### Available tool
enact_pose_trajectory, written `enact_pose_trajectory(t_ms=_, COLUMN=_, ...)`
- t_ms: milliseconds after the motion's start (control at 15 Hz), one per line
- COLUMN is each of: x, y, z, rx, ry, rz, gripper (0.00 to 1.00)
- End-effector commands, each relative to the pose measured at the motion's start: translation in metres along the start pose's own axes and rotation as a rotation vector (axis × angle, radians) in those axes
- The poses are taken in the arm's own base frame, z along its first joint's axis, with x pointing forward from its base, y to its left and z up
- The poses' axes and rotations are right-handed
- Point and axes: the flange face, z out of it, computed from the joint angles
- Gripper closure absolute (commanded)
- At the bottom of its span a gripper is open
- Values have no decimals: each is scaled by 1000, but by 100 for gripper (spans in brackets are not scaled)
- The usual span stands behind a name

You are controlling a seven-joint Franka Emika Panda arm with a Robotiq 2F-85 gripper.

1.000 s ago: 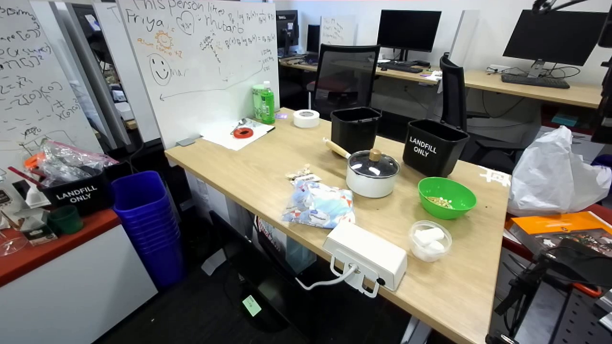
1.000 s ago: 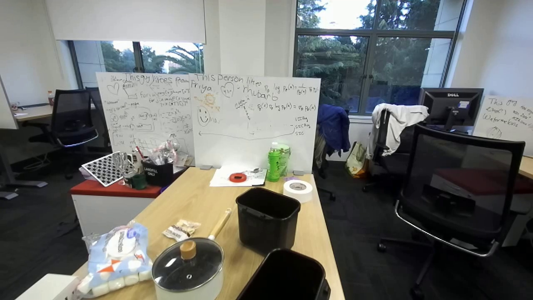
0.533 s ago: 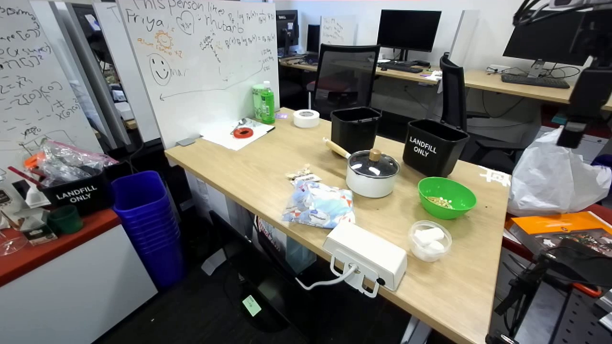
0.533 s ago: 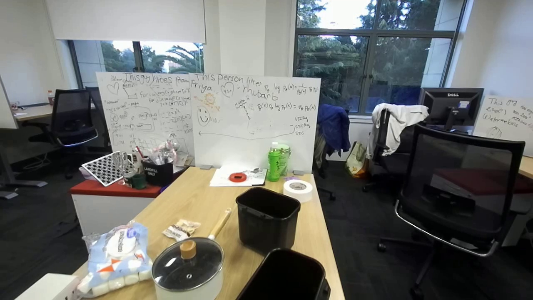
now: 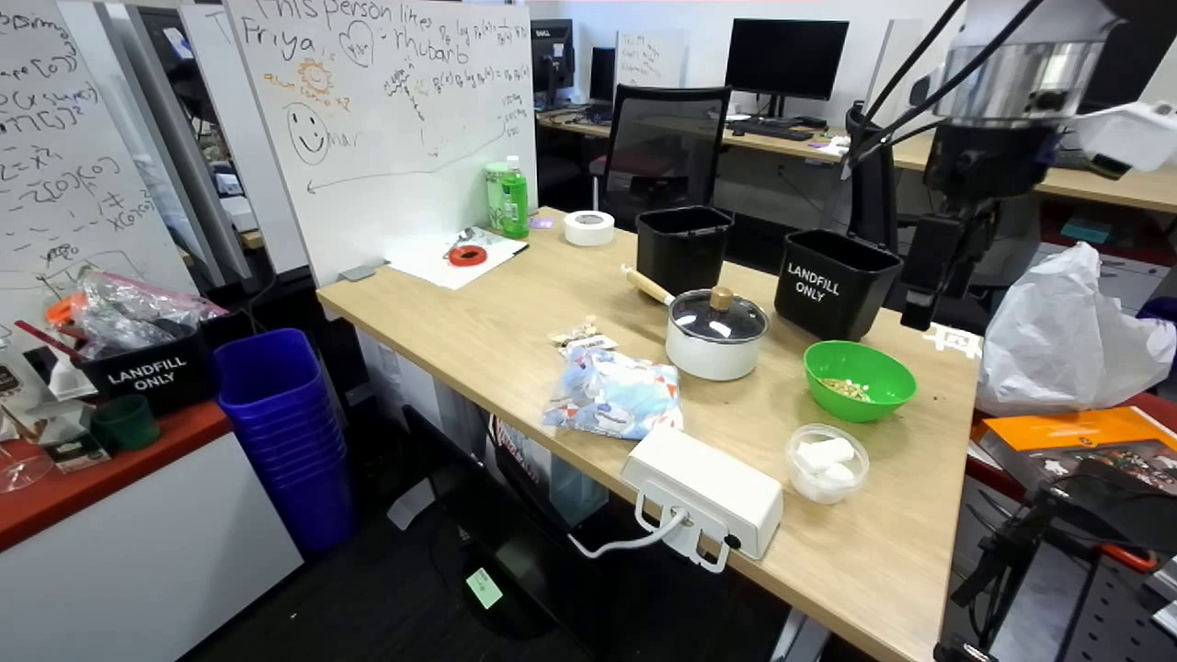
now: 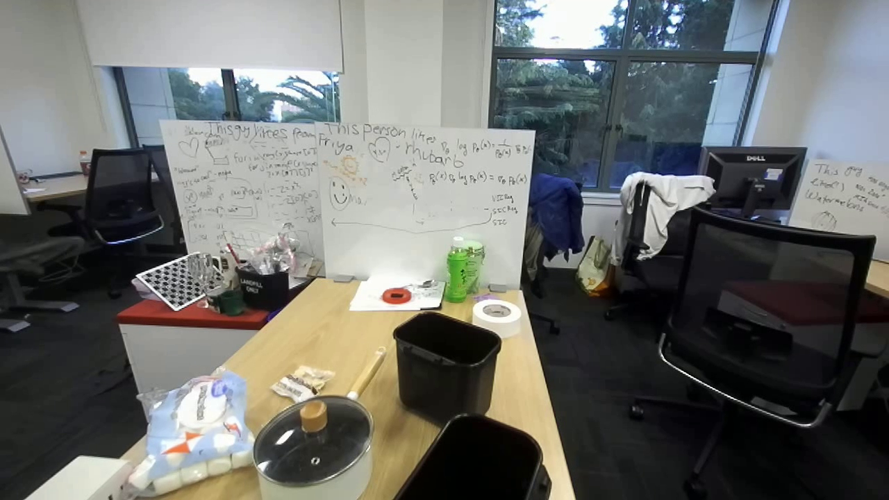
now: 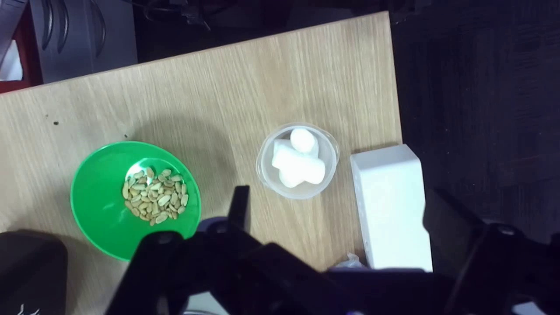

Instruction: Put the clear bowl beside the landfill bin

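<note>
Wrist view: ahead of the spread gripper (image 7: 340, 191), tabletop (image 7: 210, 83) runs past the clear bowl (image 7: 305, 191) to an edge (image 7: 262, 41); green bowl (image 7: 98, 197) and landfill bin (image 7: 33, 271) on one side, white box (image 7: 389, 205) opposite.

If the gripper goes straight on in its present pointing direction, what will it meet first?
Probably the clear bowl, or the marshmallows inside: in the wrist view they lie roughly ahead of the open gripper. Depth is unclear, so perhaps the table instead.
</note>
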Motion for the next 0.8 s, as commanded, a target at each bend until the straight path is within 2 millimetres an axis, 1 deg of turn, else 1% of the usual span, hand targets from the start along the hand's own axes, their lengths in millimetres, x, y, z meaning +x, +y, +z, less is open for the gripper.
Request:
enact_pose_trajectory(t_ms=0, x=6, y=0, z=9, rx=-4, ry=-30, rz=-2, gripper=0)
enact_pose_trajectory(t_ms=67, x=11, y=1, z=18, rx=-7, ry=-56, rz=-2, gripper=0)
enact_pose_trajectory(t_ms=133, x=15, y=2, z=22, rx=-8, ry=-69, rz=-2, gripper=0)
enact_pose_trajectory(t_ms=400, x=19, y=2, z=20, rx=-8, ry=-69, rz=-2, gripper=0)
enact_pose_trajectory(t_ms=600, x=29, y=1, z=46, rx=0, ry=-97, rz=7, gripper=0)
enact_pose_trajectory(t_ms=733, x=36, y=1, z=67, rx=14, ry=-121, rz=-7, gripper=0)
